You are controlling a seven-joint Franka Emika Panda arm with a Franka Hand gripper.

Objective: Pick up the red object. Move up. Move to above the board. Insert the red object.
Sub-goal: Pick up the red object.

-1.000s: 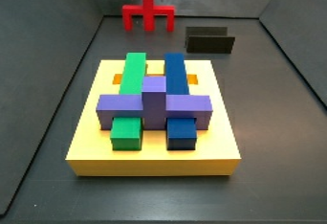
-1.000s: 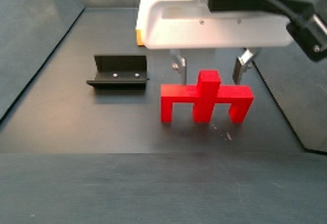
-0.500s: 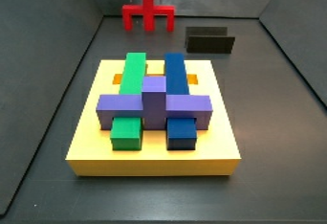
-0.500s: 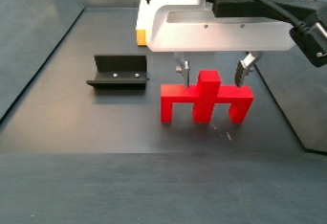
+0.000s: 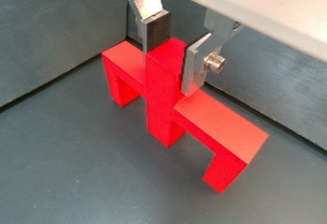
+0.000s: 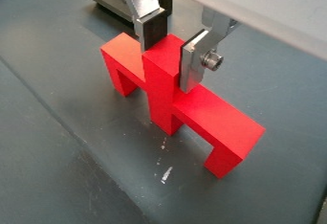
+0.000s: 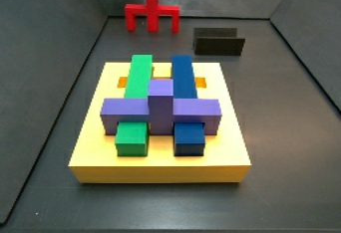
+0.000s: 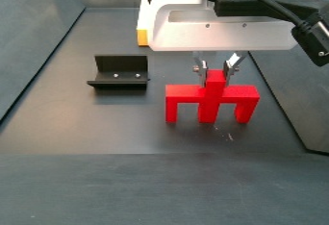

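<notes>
Open before, now closing, tool (image 6: pixel 177 48) grips red object (image 6: pixel 179 99) post.

Place: robot test bench, lab.
Floor: dark grey, walled tray.
Rig: fixture (image 8: pixel 119 73); gripper (image 8: pixel 215 67) above the floor, at the red object (image 8: pixel 211 104).
Props: board (image 7: pixel 160 157) bearing coloured blocks.

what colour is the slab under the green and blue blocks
Yellow; the board shows best in a side view. The gripper is elsewhere, at the red object.
</notes>
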